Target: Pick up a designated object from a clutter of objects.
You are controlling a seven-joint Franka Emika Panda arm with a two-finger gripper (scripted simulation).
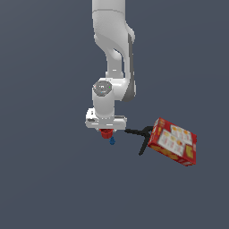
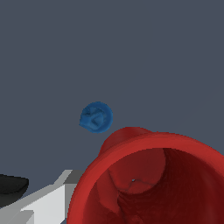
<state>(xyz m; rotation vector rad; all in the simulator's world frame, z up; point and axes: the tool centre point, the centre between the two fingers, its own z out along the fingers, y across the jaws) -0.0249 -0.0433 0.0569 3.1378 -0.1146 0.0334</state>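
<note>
The small red cup (image 1: 105, 133) sits directly under my gripper (image 1: 106, 132) in the exterior view, tucked up against the white hand. In the wrist view the red cup (image 2: 153, 175) is very close, its open mouth and rimmed lip facing the camera. One pale finger (image 2: 48, 202) shows right beside the cup's rim; the other finger is hidden. I cannot tell whether the jaws press on the cup. Of the clutter, the tiny blue piece (image 1: 112, 141) lies just beside the cup, and the same blue piece (image 2: 96, 117) shows beyond the rim in the wrist view.
A black clamp (image 1: 141, 137) lies toward the exterior view's right of the cup. A red printed box (image 1: 173, 142) rests tilted just past the clamp. A dark rounded shape (image 2: 11, 183) shows at the edge of the wrist view.
</note>
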